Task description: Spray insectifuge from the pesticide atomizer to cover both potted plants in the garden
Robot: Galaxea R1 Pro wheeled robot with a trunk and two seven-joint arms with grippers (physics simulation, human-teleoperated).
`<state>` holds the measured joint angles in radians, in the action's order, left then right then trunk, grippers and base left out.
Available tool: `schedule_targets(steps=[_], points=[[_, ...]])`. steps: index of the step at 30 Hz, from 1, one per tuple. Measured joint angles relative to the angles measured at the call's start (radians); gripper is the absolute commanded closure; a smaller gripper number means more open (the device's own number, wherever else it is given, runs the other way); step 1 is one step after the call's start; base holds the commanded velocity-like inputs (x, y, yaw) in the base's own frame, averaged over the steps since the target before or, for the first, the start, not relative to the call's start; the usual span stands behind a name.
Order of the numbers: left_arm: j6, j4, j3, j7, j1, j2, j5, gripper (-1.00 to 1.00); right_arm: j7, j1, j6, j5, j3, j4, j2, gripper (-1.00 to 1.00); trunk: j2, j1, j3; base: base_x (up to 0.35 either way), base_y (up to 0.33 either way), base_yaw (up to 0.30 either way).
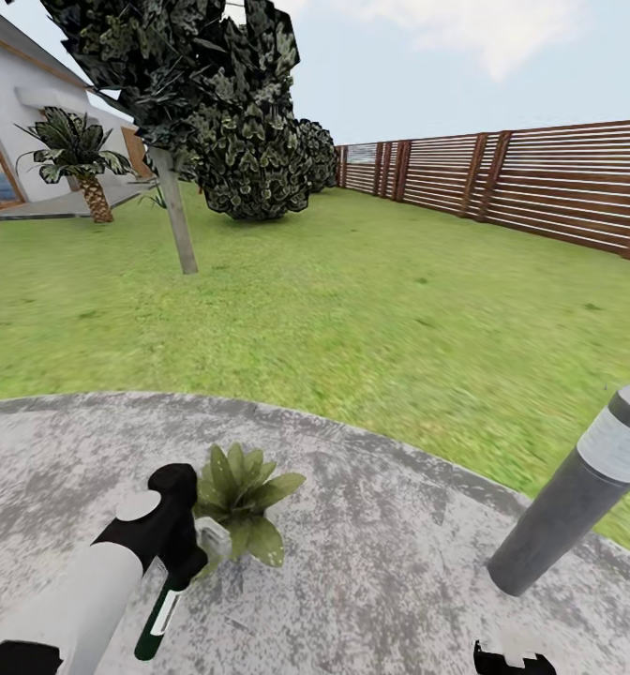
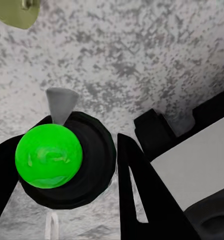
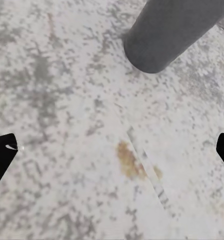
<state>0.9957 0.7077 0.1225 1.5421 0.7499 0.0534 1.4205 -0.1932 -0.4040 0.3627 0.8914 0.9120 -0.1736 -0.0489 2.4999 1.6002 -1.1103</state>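
My left gripper is shut on the pesticide atomizer, a slim dark green bottle with a white label that hangs down toward the paving. In the left wrist view the atomizer is seen end-on, with a bright green round top in a black ring and a grey nozzle cone, between my black fingers. A potted plant with pointed light-green leaves sits just right of that gripper, touching or nearly touching it. One of its leaves shows at a corner of the left wrist view. My right gripper hangs open over bare stone.
I stand on round grey paving edged by lawn. A tilted grey post lamp with a red dot rises at the right, its base close to my right gripper. A tree trunk, bushes, a palm, a house and a slatted fence lie beyond.
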Motion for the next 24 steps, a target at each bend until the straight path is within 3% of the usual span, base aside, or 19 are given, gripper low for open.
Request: schedule_targets(steps=[7,16,24], points=[[-0.003,0.018,-0.002,0.013,0.000,-0.004,-0.003,1.00,0.000,0.000,0.000,0.000,0.000,0.000,0.000,-1.00,0.000,0.000,0.000,0.028,0.018,0.000],[-0.005,0.019,0.004,0.016,0.000,-0.068,-0.006,1.00,0.000,0.000,0.000,0.000,0.000,0.000,0.000,-1.00,0.000,0.000,0.000,0.000,0.000,0.000],[-0.007,0.019,0.006,0.015,0.001,-0.060,-0.003,1.00,0.000,0.000,-0.001,0.000,0.000,0.000,0.000,-1.00,0.000,0.001,0.000,-0.169,0.003,0.000]])
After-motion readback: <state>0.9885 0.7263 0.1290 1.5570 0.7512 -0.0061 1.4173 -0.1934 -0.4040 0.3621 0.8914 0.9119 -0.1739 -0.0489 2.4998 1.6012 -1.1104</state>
